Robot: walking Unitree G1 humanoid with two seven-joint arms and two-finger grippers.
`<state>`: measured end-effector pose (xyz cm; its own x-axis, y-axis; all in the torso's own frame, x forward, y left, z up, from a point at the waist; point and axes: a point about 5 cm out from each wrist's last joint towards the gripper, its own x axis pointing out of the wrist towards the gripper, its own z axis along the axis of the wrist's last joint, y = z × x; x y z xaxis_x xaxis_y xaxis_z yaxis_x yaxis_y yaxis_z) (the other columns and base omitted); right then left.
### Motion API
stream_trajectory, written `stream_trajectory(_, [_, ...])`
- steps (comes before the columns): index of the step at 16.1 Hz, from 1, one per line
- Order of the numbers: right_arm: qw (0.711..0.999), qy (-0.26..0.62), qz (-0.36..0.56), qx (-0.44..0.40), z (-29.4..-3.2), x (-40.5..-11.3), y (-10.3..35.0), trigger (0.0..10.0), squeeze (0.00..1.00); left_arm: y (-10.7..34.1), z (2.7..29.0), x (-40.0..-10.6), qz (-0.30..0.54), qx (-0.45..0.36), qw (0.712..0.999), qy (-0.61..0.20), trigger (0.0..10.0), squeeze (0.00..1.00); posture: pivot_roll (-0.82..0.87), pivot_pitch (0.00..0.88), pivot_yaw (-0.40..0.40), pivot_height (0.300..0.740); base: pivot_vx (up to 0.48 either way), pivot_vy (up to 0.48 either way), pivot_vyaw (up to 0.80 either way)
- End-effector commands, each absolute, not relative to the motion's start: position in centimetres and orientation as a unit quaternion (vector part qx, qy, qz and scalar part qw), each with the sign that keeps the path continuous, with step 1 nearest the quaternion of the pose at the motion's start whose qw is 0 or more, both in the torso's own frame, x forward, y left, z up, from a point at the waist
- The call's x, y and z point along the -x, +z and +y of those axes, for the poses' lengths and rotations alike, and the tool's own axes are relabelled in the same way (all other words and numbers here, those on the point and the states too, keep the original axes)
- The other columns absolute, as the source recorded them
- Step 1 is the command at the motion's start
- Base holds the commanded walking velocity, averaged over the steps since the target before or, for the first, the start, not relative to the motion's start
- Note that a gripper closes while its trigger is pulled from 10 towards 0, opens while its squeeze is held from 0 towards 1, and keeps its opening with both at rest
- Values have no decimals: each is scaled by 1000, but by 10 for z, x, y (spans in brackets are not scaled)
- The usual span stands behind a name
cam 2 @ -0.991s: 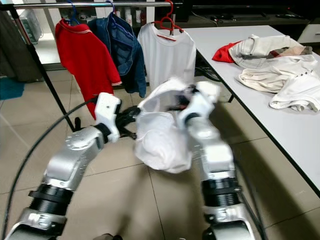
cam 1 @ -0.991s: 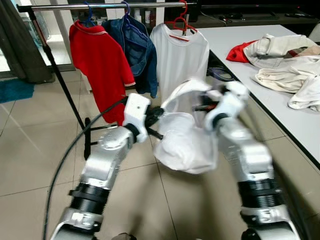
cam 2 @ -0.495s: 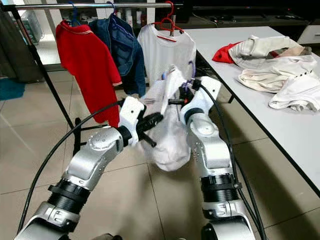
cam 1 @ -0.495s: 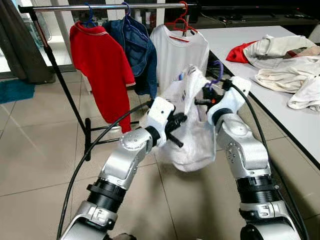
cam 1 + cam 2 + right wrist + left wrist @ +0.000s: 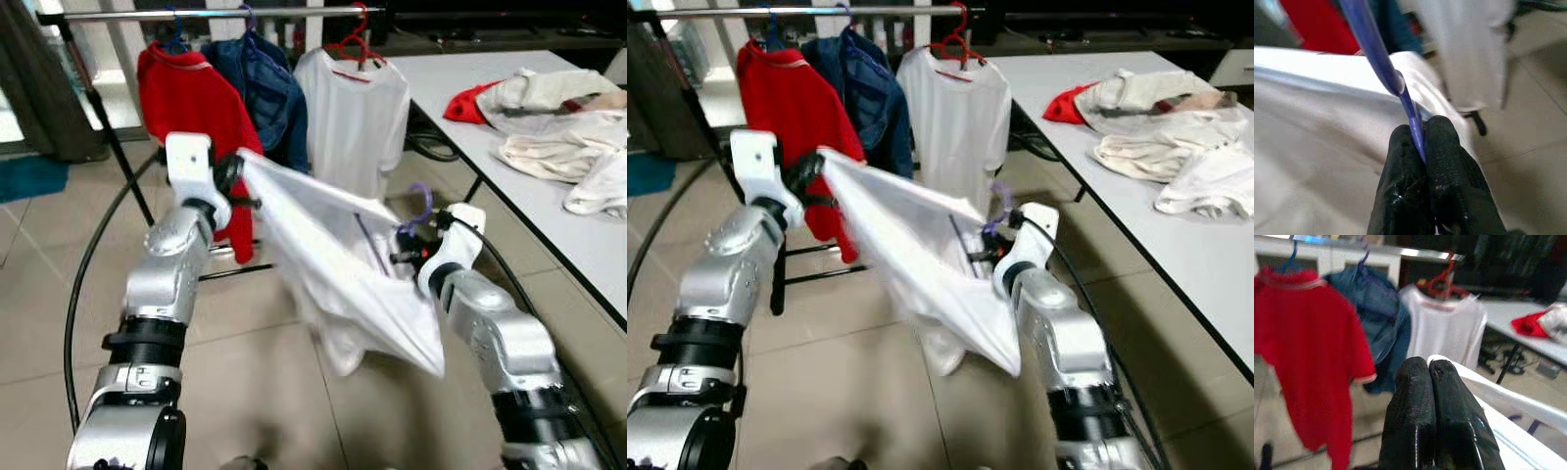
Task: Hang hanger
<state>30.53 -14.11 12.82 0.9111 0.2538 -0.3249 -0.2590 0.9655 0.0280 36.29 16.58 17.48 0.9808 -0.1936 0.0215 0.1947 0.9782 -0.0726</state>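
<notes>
Right wrist view puts the right gripper (image 5: 1420, 147) closest, its two black fingers (image 5: 1449, 161) pinching the thin shaft of a purple hanger (image 5: 1382, 63), with a white garment (image 5: 1317, 122) lying just behind the shaft. In the left wrist view the left gripper (image 5: 1429, 369) has its fingers (image 5: 1410, 406) pressed together, and an edge of the same white cloth (image 5: 1498, 396) runs out from beside their tips; the cloth looks caught between them, though the contact itself is hidden. From the left eye view, the left gripper (image 5: 235, 176) is raised out to the robot's left, beside the red shirt, and the right gripper (image 5: 411, 257) sits lower, in front of the robot. The white garment (image 5: 333, 264) is stretched in a slanted sheet between them, and its lower part hangs loose below the right gripper above the tiled floor (image 5: 49, 294). The hanger's purple hook (image 5: 423, 199) curls up just above the right gripper, well short of the rail. Farther back, a clothes rail (image 5: 196, 14) carries a red polo shirt (image 5: 191, 98), a blue denim jacket (image 5: 265, 93) and a white T-shirt (image 5: 351, 113) on a red hanger (image 5: 355, 44). To the robot's right, a white desk (image 5: 460, 83) holds a heap of pale clothes (image 5: 563, 127) and a red piece (image 5: 468, 101).
</notes>
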Motion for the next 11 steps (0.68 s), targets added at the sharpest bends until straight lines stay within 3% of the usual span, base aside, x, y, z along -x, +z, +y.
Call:
stream_trajectory(1, [970,172,169,28,-141,-295,133,10000,0,177,168,-365,-8,31,996,-84,0,0,-118,0,-1,740,0,0,0])
stream_trajectory(5, [936,306,166,43,-131,-259,146,10000,0,168,149,-365,5,48,993,-107,0,0,-136,0,15,740,0,0,0])
stream_trajectory(7, [928,318,191,43,-133,-249,145,10000,0,164,140,-363,10,50,991,-123,0,0,-143,0,19,740,0,0,0])
stream_trajectory(10, [951,145,248,111,-165,-258,127,10000,0,158,132,-361,20,44,991,-126,0,0,-148,0,13,740,0,0,0])
stream_trajectory(11, [960,113,243,86,-166,-261,127,10000,0,157,130,-361,21,46,991,-126,0,0,-147,0,10,740,0,0,0])
